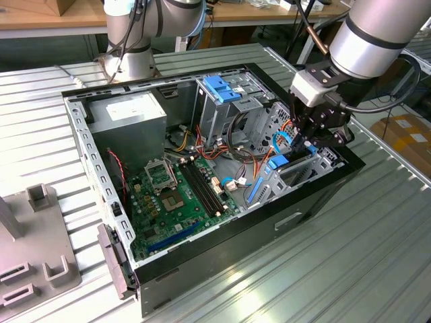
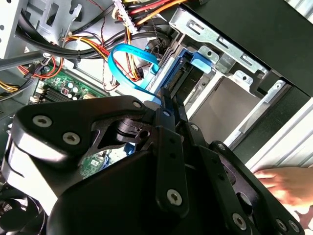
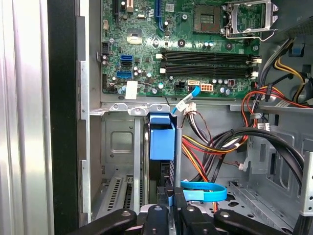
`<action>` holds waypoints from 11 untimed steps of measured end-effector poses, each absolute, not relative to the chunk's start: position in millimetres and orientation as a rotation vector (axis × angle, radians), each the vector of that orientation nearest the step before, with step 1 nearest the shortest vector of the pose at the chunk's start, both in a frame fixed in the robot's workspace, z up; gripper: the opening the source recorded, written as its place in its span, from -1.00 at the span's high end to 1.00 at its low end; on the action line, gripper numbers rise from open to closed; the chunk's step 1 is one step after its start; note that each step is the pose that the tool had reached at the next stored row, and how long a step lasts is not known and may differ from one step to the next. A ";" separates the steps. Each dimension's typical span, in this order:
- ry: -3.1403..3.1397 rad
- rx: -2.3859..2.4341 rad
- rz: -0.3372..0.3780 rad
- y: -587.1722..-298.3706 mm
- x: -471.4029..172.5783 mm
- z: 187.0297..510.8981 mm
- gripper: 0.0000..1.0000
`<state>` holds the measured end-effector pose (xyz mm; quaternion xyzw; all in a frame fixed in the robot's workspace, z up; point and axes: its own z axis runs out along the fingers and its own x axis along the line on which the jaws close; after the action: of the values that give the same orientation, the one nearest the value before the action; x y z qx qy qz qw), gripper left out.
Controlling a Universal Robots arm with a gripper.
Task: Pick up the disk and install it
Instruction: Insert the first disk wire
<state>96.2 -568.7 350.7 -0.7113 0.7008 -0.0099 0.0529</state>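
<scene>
The black claw (image 3: 172, 196) is clenched on the blue-railed dark metal disk (image 3: 162, 142), held edge-on inside the open black computer case (image 1: 323, 192).

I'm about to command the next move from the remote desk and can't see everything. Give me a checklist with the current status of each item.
1. Grip: the gripper is shut on the disk, which it holds edge-on. Ok.
2. Position: the disk stands inside the drive bay at the corner of the case. Ok.
3. Seating: whether the disk is fully home in the bay. Cannot tell.
4. Cable clearance: the blue flat cable loops right beside the fingers. Not ok.
5. People clear: what looks like a person's hand is by the outside of the case in the second wrist view. Not ok.
6. Motherboard: apart from the gripper. Ok.
</scene>
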 end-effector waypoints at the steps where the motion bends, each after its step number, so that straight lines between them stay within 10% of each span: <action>1: 2.131 -2.162 -0.030 -568.7 96.2 350.8 0.68; 11: 2.131 -2.162 -0.030 -568.6 96.2 348.1 0.68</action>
<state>96.2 -568.6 348.1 -0.7113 0.7009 -0.0098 0.0529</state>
